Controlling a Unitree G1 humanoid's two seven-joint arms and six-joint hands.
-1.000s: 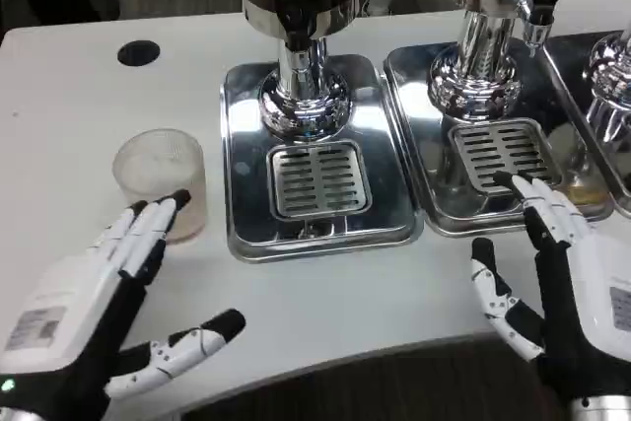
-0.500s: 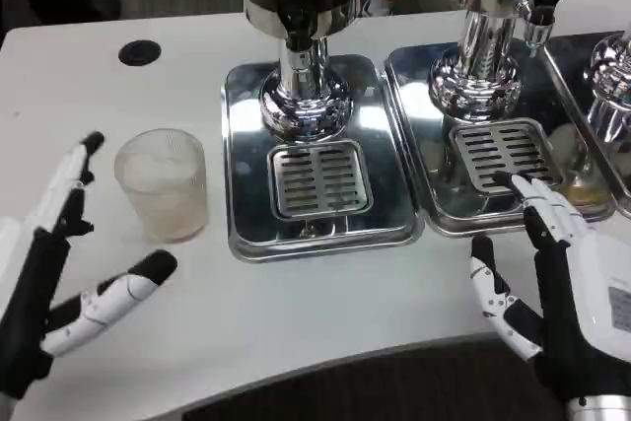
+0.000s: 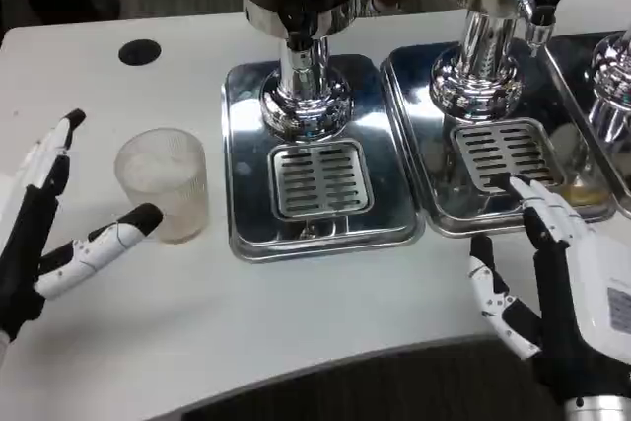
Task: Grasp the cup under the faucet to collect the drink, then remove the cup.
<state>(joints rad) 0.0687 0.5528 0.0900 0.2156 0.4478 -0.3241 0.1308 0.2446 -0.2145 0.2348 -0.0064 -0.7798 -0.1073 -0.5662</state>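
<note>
No text can be read; the right hand (image 3: 572,293) label is illegible.

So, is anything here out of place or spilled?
The cup stands upright on the bare table, left of the drip tray, not under the faucet. The left hand is open around it. No spill shows.

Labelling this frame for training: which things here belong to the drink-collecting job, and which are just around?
Job:
cup
left hand
dark dispenser's faucet
its drip tray

Just around:
right hand
clear dispenser
table hole
</note>
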